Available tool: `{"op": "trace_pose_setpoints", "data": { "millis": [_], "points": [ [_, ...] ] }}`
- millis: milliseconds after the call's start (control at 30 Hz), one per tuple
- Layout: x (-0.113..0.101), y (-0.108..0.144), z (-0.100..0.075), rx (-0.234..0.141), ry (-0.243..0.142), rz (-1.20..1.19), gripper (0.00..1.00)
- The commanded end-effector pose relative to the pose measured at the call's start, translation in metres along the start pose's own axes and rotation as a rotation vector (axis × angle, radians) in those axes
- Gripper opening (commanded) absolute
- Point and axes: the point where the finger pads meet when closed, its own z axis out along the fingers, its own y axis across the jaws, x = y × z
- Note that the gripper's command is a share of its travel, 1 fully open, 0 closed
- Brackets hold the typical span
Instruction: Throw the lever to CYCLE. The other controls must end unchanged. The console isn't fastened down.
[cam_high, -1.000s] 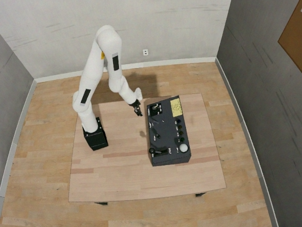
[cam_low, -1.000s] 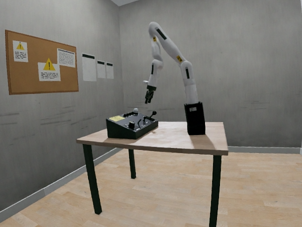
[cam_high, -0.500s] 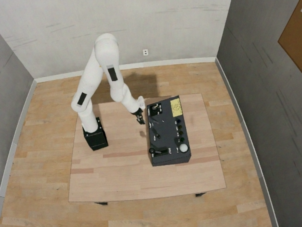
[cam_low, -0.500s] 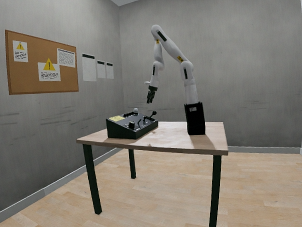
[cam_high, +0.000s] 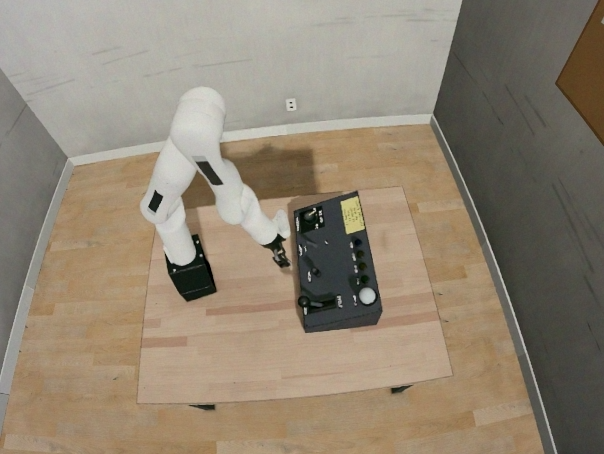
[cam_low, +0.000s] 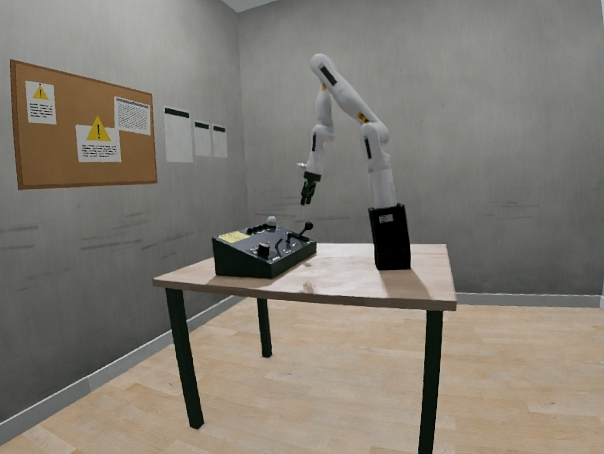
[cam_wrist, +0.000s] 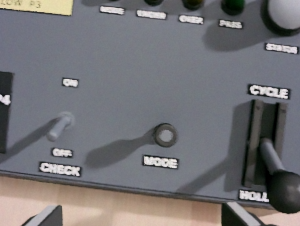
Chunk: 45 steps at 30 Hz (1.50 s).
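Observation:
The dark console (cam_high: 336, 260) stands on the wooden table; it also shows in the exterior view (cam_low: 264, 248). Its lever (cam_wrist: 277, 175) has a black ball knob and sits at the HOLD end of its slot, with the CYCLE label (cam_wrist: 268, 91) at the other end. The lever also shows in the top view (cam_high: 305, 301) and the exterior view (cam_low: 304, 229). My gripper (cam_high: 281, 259) (cam_low: 307, 193) is open and empty. It hovers above the console's arm-side edge. Its fingertips show at the bottom of the wrist view.
The console also carries a CHECK toggle (cam_wrist: 59, 126), a MODE control (cam_wrist: 165, 135), a row of small lamps (cam_high: 361, 260), a white dome (cam_high: 368, 296), a rotary knob (cam_high: 311, 216) and a yellow label (cam_high: 351, 213). The arm's base (cam_high: 191, 277) stands on the table left of the console.

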Motion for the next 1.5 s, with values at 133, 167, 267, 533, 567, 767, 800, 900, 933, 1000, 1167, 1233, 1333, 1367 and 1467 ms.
{"op": "trace_pose_setpoints", "data": {
  "millis": [133,167,267,533,567,767,800,900,933,1000,1167,1233,1333,1367,1467],
  "points": [
    [-0.010,0.030,-0.005,0.004,0.007,-0.003,1.00],
    [-0.013,0.035,-0.006,0.002,0.008,-0.004,1.00],
    [-0.019,0.048,-0.009,-0.002,0.009,-0.006,1.00],
    [-0.031,0.070,-0.014,-0.010,0.010,-0.010,1.00],
    [-0.032,0.071,-0.014,-0.010,0.010,-0.010,1.00],
    [-0.033,0.072,-0.015,-0.011,0.010,-0.010,1.00],
    [-0.033,0.072,-0.015,-0.011,0.010,-0.010,1.00],
    [-0.033,0.072,-0.015,-0.011,0.010,-0.010,1.00],
    [-0.033,0.072,-0.015,-0.011,0.010,-0.010,1.00],
    [-0.033,0.072,-0.015,-0.011,0.010,-0.010,1.00],
    [-0.033,0.072,-0.015,-0.011,0.010,-0.010,1.00],
    [-0.033,0.072,-0.015,-0.011,0.010,-0.010,1.00],
    [-0.033,0.072,-0.015,-0.011,0.010,-0.010,1.00],
    [-0.033,0.072,-0.015,-0.011,0.010,-0.010,1.00],
    [-0.033,0.072,-0.015,-0.011,0.010,-0.010,1.00]
  ]
}}
